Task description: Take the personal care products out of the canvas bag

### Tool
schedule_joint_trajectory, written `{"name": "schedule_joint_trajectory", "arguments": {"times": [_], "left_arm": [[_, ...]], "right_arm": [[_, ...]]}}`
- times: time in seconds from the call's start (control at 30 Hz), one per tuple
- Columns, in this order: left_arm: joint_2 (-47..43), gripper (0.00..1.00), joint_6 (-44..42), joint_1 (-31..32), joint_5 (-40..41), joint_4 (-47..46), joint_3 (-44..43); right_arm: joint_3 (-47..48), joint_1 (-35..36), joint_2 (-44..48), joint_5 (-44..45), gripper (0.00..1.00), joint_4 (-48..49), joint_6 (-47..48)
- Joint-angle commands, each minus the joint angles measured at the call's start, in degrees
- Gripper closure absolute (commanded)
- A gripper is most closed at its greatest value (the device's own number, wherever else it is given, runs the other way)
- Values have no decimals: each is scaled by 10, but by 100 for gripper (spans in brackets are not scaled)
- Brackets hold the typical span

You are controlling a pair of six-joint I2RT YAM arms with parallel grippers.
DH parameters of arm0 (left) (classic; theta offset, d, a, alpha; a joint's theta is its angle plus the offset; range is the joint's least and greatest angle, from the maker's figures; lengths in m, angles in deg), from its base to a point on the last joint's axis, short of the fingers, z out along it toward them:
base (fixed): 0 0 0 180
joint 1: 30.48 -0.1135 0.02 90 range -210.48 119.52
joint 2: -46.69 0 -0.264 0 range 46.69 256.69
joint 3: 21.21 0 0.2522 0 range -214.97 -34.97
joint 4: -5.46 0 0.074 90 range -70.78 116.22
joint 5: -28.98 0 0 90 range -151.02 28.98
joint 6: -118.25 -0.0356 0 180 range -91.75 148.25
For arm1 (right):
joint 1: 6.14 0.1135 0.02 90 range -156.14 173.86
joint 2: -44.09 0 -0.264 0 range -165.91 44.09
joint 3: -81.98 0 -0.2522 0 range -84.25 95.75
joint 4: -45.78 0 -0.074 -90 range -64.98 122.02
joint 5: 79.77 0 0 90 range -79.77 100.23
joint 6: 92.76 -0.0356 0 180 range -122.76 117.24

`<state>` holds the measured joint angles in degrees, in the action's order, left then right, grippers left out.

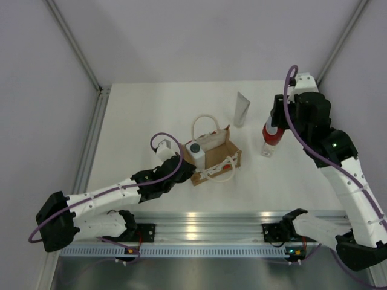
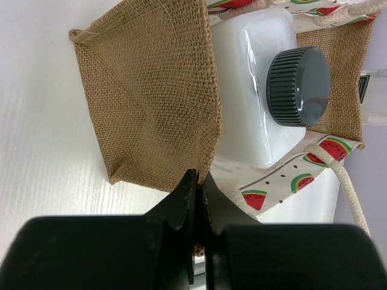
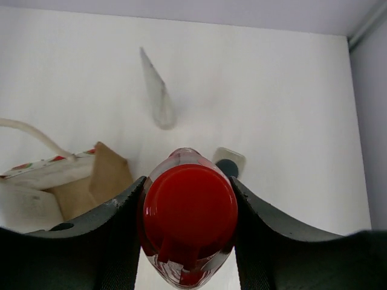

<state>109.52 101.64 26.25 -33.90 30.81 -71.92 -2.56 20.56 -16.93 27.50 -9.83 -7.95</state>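
The tan canvas bag (image 1: pixel 216 158) (image 2: pixel 151 90) stands open mid-table, and a corner of it shows in the right wrist view (image 3: pixel 100 181). My left gripper (image 1: pixel 185 170) (image 2: pixel 198 180) is shut on the bag's near burlap edge. Inside the bag stands a white bottle (image 1: pixel 195 151) (image 2: pixel 248 78) with a grey cap (image 2: pixel 299 86). To the right of the bag, my right gripper (image 1: pixel 273 129) (image 3: pixel 187 186) is shut on the red bottle (image 1: pixel 272 135) (image 3: pixel 188 220), cap up. Just beside it a clear bottle with a dark cap (image 1: pixel 266 148) (image 3: pixel 228 164) stands on the table. The white squeeze tube (image 1: pixel 242 109) (image 3: pixel 156 93) stands farther back.
The bag's white rope handles (image 1: pixel 205 122) loop over its back and front sides. An aluminium rail (image 1: pixel 199 225) runs along the near table edge. Pale walls and metal frame posts (image 1: pixel 91 139) close in the left, back and right sides.
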Motion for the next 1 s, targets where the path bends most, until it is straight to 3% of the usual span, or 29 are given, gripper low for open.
{"name": "schedule_joint_trajectory", "arguments": {"times": [0.0,0.17,0.37,0.67,0.9,0.97], "left_arm": [[-3,100,2,-1,18,6,7],[-3,100,-1,-1,15,7,7],[-1,100,-1,-1,15,6,7],[-1,100,-9,-1,12,6,1],[-2,100,-16,-1,8,6,-1],[-2,100,-15,-1,9,6,0]], "right_arm": [[-25,-50,40,17,100,19,-23],[-78,-139,57,17,100,23,-39],[-175,-226,85,3,100,110,-78],[-347,-259,73,2,100,351,-92],[-362,-261,8,7,99,369,-91],[-376,-261,6,23,92,368,-104]]}}
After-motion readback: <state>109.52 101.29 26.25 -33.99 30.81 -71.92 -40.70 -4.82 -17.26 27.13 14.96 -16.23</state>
